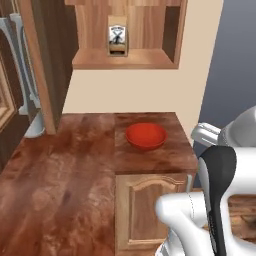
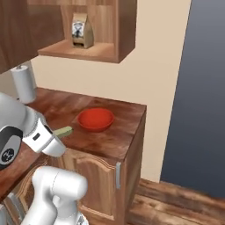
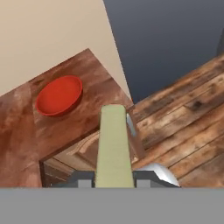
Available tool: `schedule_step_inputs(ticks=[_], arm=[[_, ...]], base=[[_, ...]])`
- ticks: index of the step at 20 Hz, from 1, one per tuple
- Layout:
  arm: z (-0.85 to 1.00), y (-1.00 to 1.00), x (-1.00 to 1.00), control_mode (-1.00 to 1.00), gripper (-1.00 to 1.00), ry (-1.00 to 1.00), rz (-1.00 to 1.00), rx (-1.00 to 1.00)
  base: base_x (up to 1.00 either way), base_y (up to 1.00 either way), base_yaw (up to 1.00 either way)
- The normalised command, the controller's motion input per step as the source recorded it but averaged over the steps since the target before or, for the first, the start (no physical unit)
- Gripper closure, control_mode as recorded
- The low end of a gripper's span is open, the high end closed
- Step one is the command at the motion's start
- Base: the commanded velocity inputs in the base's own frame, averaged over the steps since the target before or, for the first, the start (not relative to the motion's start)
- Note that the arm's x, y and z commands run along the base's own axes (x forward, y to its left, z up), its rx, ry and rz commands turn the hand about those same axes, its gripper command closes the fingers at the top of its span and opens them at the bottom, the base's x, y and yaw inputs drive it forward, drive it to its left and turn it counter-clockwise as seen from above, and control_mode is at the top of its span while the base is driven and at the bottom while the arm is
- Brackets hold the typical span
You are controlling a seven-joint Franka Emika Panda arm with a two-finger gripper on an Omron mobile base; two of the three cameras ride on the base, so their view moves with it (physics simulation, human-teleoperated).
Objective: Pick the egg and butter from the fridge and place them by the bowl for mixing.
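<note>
1. Nearest, we saw the gripper point(image 3: 113, 179) closed on the butter point(image 3: 113, 144), a pale bar projecting forward from between the jaws; from the right base camera its tip showed beyond the wrist, over the counter's point(image 2: 110, 140) near part.
2. Past the butter, the bowl point(image 3: 59, 94) sat on the counter near the corner, empty, and apart from the bar.
3. Farthest lay the beige wall, a shelf with a paper bag point(image 2: 82, 30), and the grey background point(image 2: 204, 88) to the right.
4. Progress, as we judged it: butter fetched but not yet set down; no egg lay by the bowl, so that half remained.
</note>
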Motion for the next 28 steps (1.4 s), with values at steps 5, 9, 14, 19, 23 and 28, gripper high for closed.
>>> schedule_step_inputs(ticks=[5, 9, 14, 19, 23, 28], arm=[[0.0, 0.0, 0.0, 1.0, 1.0, 0.0, 0.0, 0.0], [0.0, 0.0, 0.0, 1.0, 1.0, 0.0, 0.0, 0.0], [0.0, 0.0, 0.0, 1.0, 1.0, 0.0, 0.0, 0.0], [0.0, 0.0, 0.0, 1.0, 1.0, 0.0, 0.0, 0.0], [0.0, 0.0, 0.0, 1.0, 1.0, 0.0, 0.0, 0.0], [0.0, 0.0, 0.0, 1.0, 1.0, 0.0, 0.0, 0.0]], base=[[0.82, 0.24, 0.37], [0.57, 0.12, 0.4], [0.06, 0.0, 0.41], [-0.05, 0.24, 0.56], [-0.06, 0.1, 0.24], [0.62, 0.31, 0.09]])
